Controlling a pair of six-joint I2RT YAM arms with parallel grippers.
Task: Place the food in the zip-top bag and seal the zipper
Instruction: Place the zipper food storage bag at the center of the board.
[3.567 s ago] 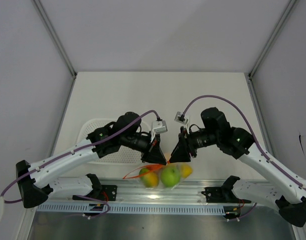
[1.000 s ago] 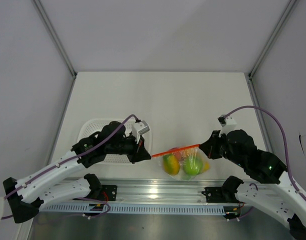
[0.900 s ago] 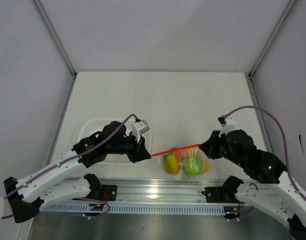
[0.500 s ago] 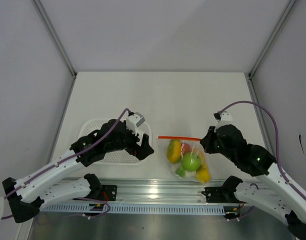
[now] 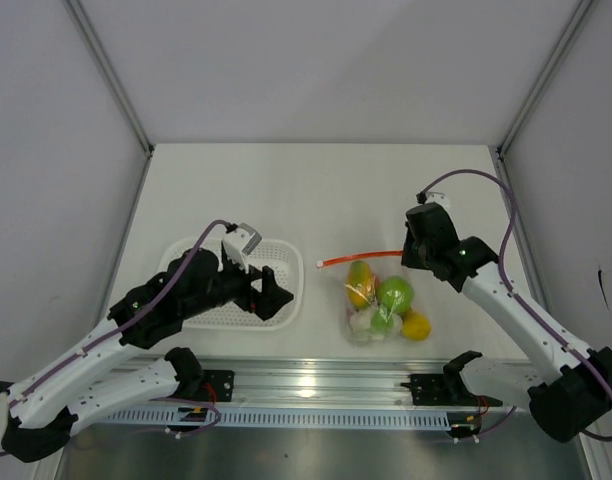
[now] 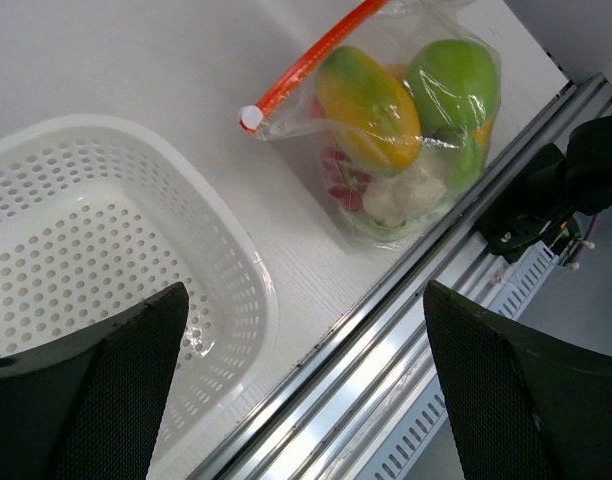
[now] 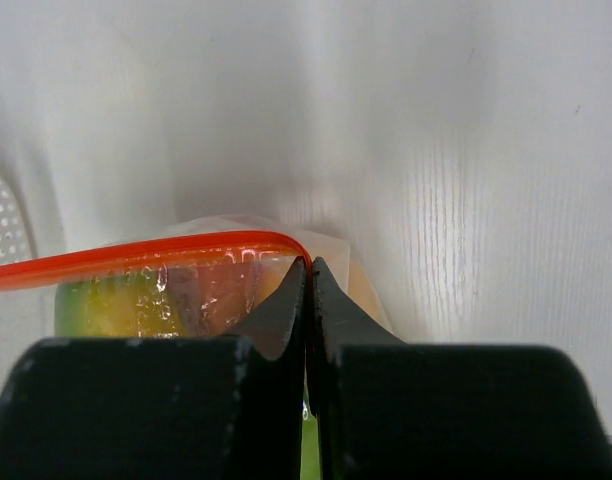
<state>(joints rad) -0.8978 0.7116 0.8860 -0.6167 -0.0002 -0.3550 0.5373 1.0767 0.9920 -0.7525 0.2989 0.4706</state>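
The clear zip-top bag rests on the table with the food inside: an orange-yellow fruit, a green fruit, a yellow one and a white lump. Its red-orange zipper runs along the far edge. My right gripper is shut on the zipper's right end. My left gripper stands wide open over the right rim of the basket, apart from the bag, with nothing between its fingers. The left wrist view shows the bag and the zipper's free left end.
A white slotted basket sits at the left with nothing in it, also in the left wrist view as the basket. A metal rail runs along the near table edge. Grey walls close in the table on three sides.
My left gripper has opened, let go of the zipper's left end and drawn back left over the basket. My right gripper has moved farther away with the bag's right end.
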